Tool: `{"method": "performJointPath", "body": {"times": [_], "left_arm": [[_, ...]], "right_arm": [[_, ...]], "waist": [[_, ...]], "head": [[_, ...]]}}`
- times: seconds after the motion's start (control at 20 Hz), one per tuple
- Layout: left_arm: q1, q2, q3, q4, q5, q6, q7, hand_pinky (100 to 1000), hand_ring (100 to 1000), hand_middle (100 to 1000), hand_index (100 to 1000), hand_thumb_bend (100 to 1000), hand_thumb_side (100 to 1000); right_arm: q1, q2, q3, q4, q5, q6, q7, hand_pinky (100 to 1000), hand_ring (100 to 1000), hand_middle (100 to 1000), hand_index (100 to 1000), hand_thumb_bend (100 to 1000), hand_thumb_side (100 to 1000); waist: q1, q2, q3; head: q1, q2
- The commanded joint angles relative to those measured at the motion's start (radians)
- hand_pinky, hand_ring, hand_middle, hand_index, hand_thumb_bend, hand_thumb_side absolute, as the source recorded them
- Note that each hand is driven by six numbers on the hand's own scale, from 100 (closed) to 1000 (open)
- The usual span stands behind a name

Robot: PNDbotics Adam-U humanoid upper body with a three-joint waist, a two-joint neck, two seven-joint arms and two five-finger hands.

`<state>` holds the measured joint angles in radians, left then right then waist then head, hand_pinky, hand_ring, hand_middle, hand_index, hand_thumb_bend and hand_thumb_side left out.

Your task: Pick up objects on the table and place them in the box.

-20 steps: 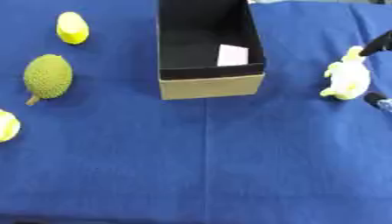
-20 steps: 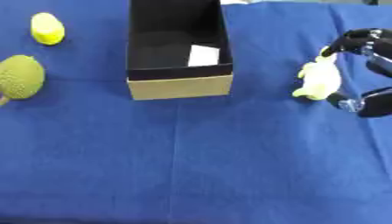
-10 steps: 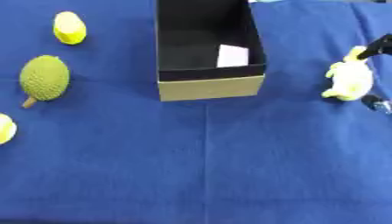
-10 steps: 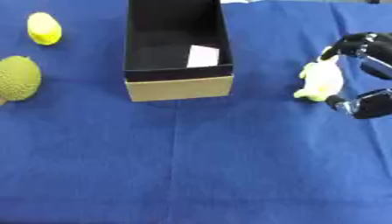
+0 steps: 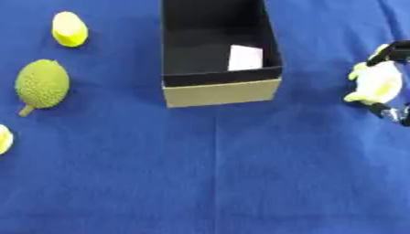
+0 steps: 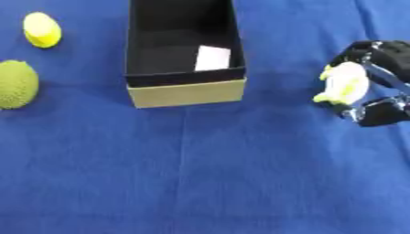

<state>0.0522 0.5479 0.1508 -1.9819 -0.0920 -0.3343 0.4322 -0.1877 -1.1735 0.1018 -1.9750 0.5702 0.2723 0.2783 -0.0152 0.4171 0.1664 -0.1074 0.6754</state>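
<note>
An open box [image 5: 221, 87], black inside with tan outer walls, stands at the top middle of the blue cloth; a white card [image 5: 245, 57] lies on its floor. At the right edge my right hand [image 6: 383, 77] is curled round a pale yellow-white toy [image 6: 346, 83], fingers above and thumb below it. On the left lie a green spiky fruit [image 5: 41, 84], a yellow fruit [image 5: 70, 29] further back, and a yellow-white piece [image 5: 3, 139] cut off by the left edge. My left hand is out of sight.
Blue cloth [image 5: 216, 183] covers the whole table, with a faint crease down the middle. The box sits between the fruits on the left and my right hand.
My right hand has come down a little round the pale toy. The whole picture has drifted a little; the fruits and box keep their places.
</note>
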Motion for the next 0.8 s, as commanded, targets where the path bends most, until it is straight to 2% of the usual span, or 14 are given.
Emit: {"method": "performJointPath", "body": {"times": [0.05,0.4,0.8], "left_arm": [[-0.004,0.011,0.001,-0.018,0.004,-0.002,-0.005,797,542,549,808,100,616],[0.0,0.0,0.02,-0.018,-0.011,-0.015,0.014,797,545,552,809,100,612],[0.017,-0.015,0.043,-0.018,-0.029,-0.023,0.05,797,545,552,809,100,610]], "right_arm": [[-0.018,-0.017,-0.012,0.022,0.034,0.008,0.001,868,885,804,836,416,200],[-0.026,-0.005,-0.041,0.089,0.106,0.016,0.001,874,886,809,839,420,231],[0.002,-0.004,-0.08,0.127,0.109,-0.004,0.003,881,892,818,850,424,257]], "waist": [[0.003,-0.011,0.004],[0.006,0.005,0.008],[0.005,0.014,0.008]], "head": [[-0.006,-0.02],[-0.015,-0.025],[-0.025,-0.028]]}}
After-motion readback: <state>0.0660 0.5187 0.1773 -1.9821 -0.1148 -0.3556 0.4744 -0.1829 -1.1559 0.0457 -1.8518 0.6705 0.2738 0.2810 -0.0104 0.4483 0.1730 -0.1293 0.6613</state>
